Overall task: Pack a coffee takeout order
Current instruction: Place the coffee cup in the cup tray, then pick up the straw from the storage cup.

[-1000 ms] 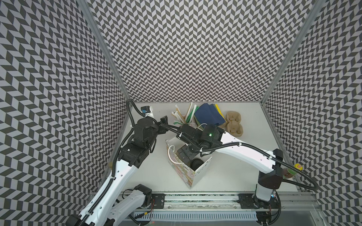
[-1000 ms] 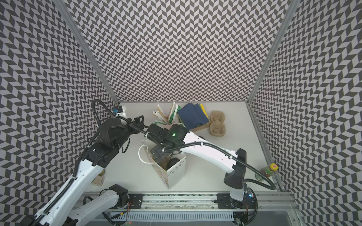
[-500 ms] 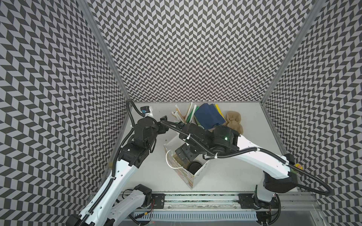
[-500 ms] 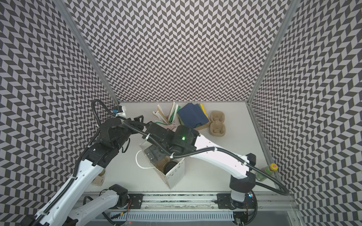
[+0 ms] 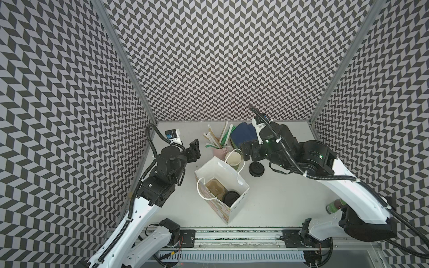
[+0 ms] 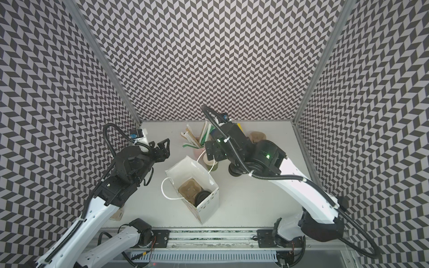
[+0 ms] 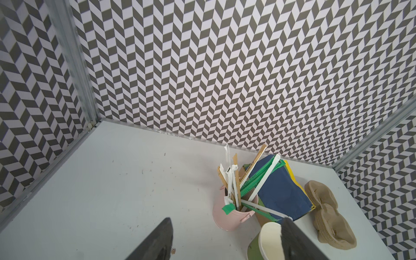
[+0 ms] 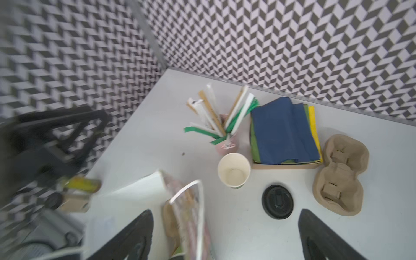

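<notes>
Coffee order is about halfway packed, I'd say. One carrier (image 5: 214, 188) sits down in the bag (image 5: 216, 168) mid-worktop, with a lidded cup (image 5: 230, 198) in one of its slots. Outside the bag there's an open cup (image 8: 234, 170) standing just behind it. Its loose lid (image 8: 277, 202) lies flat on the worktop (image 5: 278, 197) near it, not touching. The napkins (image 8: 281, 130) are stacked in their tray at the back wall, and no napkin shows in the bag. So my guess at what's left: lid on that cup, cup into the carrier's free slot, napkin in.

Left fingers (image 7: 157, 240) are spread apart and empty, hanging off to the bag's left. Right fingers (image 8: 319, 236) are spread wide with nothing between them, up above the cup-and-lid patch.

Room-wise, the back is crowded. The pink pot (image 5: 219, 152) of straws sits just beside the open cup, the tray is right behind, and the spare carriers (image 8: 340, 175) are beyond the lid. The bag's rear handle (image 5: 243, 162) flops toward the open cup. Can't tell if it touches, but it looks like a snag risk to me. Bare worktop either side of the bag gives decent swing room. Walls close off three sides, and a bottle (image 5: 334, 206) sits at the right edge by the right arm's base.
</notes>
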Available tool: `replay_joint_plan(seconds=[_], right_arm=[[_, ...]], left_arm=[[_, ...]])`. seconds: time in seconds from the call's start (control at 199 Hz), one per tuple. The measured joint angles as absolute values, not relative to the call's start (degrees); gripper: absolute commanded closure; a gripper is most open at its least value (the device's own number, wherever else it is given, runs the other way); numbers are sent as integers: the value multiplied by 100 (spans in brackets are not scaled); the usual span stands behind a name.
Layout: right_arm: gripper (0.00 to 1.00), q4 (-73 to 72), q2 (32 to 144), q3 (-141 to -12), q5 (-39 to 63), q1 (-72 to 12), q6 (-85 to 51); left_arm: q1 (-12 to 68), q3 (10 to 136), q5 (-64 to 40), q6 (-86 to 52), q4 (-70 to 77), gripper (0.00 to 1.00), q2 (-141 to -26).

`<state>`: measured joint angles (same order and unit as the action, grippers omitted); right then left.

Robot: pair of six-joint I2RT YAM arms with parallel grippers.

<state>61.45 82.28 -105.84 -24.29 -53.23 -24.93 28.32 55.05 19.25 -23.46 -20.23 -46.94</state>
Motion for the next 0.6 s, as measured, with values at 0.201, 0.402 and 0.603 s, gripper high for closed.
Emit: replay_joint_plan(seconds=[0.201,0.402,0.603], right_arm=[[2,4939,8219,-9271,-1787,-3898,-2401],[3,3911,8473,-8792,-1208,-3020,-2362],[2,3074,9008,-8370,-991,-2480,-2622]], left_arm=[[3236,5336,2357,-2318,-1826,24,-4372],[3352,5290,2482,-2248,-1656,23,-4488],[3109,5756,2132,-2211,-1601,23,-5308]])
